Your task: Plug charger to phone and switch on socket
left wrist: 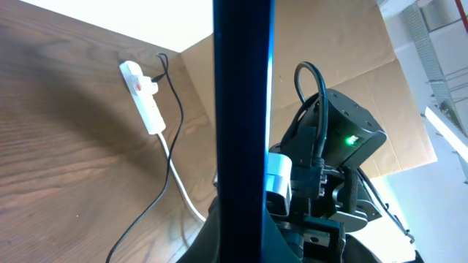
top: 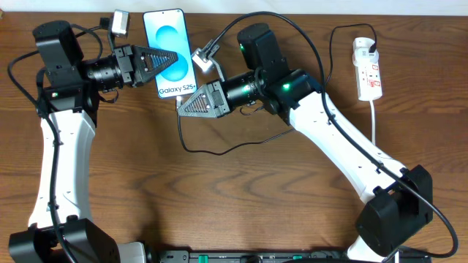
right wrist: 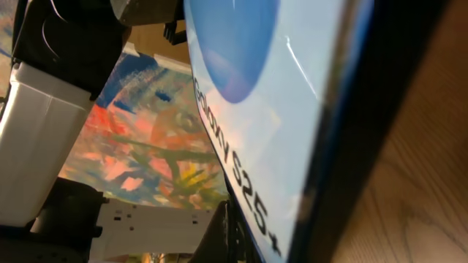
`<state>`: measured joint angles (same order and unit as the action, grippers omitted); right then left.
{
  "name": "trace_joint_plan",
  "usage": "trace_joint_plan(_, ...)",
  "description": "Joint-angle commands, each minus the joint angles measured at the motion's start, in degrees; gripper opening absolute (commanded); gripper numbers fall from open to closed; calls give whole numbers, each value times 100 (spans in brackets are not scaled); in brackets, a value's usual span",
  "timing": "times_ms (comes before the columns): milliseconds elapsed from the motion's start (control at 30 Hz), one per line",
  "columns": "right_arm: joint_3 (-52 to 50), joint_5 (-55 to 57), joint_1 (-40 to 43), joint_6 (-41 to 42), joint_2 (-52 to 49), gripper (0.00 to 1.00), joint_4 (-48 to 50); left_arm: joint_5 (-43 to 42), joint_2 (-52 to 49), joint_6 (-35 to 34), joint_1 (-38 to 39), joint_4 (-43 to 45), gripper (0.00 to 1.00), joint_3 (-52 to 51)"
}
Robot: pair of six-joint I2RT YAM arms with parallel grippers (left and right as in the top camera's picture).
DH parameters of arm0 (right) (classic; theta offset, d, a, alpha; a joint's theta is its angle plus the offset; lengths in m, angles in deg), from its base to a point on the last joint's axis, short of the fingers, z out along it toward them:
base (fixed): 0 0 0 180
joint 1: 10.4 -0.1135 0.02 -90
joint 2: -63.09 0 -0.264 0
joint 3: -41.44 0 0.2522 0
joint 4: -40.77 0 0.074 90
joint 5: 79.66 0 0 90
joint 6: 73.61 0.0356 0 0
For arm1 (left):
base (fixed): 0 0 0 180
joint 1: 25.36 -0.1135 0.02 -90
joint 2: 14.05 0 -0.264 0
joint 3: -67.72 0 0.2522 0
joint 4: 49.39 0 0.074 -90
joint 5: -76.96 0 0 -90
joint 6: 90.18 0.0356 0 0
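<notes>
The left two-finger gripper (top: 162, 58) was clamped on the slim black-edged phone (top: 170, 33) with the bright blue screen. The right gripper (top: 189, 104) sat at its lower end, closed. The thin black charger cable (top: 212, 151) looped toward the white red-switched socket strip (top: 368, 73), far right.

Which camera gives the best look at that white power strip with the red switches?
The overhead view: the socket lies whole and face-up, red switches plain. The left wrist view shows it too, slanted and farther off. The right wrist view misses it, filled by the phone.
</notes>
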<state>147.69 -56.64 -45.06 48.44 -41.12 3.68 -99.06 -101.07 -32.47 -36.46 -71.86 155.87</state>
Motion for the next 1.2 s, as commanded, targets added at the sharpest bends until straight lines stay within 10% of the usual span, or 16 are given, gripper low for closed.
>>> trace_joint_plan(0, 46, 63, 87, -177, 4, 2, -76, -400, 66, 164, 31, 28, 7, 168)
trace_joint_plan(1167, 48, 232, 92, 181, 4, 1, 525, -400, 66, 184, 31, 26, 7, 168)
